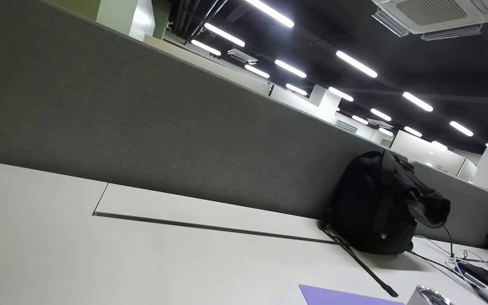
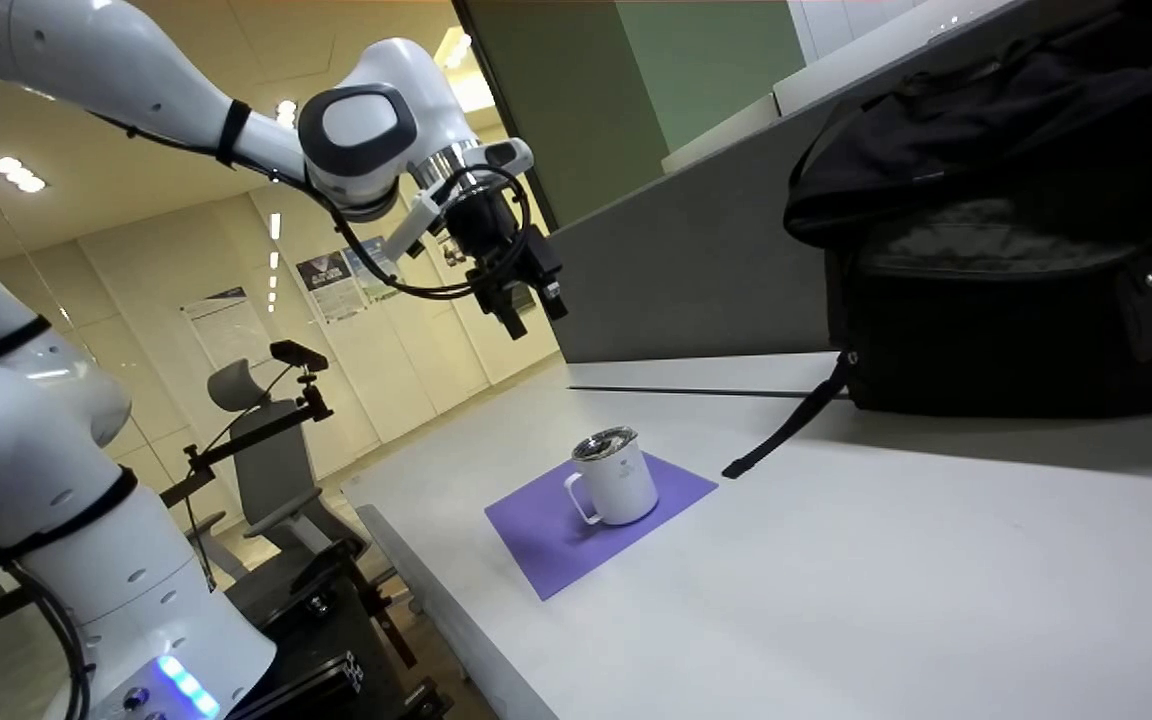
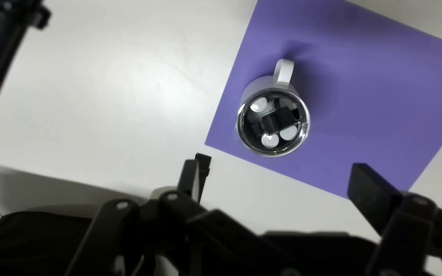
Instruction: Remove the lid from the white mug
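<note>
Robotiq gripper [image 3: 282, 188] released, its fingers [image 3: 374, 195] spread wide in the wrist view. In an exterior view it hangs from the Panda arm [image 2: 176, 80], tips slanting down, well above the white desk [image 2: 836, 560].

White mug [image 2: 626, 490] upright below the jaws, apart from them. Wrist view sets it ahead of the gap, roughly in line with the middle; handle [image 3: 283, 71] turned away from the fingers. Clear lid [image 3: 272, 124] seated on top of the mug, a dark slider-like piece [image 3: 282, 119] across it.

Purple sheet [image 3: 370, 99] flat under the mug, likewise below and ahead of the jaws. In the wrist view one finger overlaps the sheet; the other overlaps the desk just beside the tip of a black strap [image 2: 786, 427].

Strap runs to a black backpack [image 2: 1016, 320], on the desk well apart from the jaws. Grey partition [image 2: 676, 280] rises behind the backpack in both exterior views.
</note>
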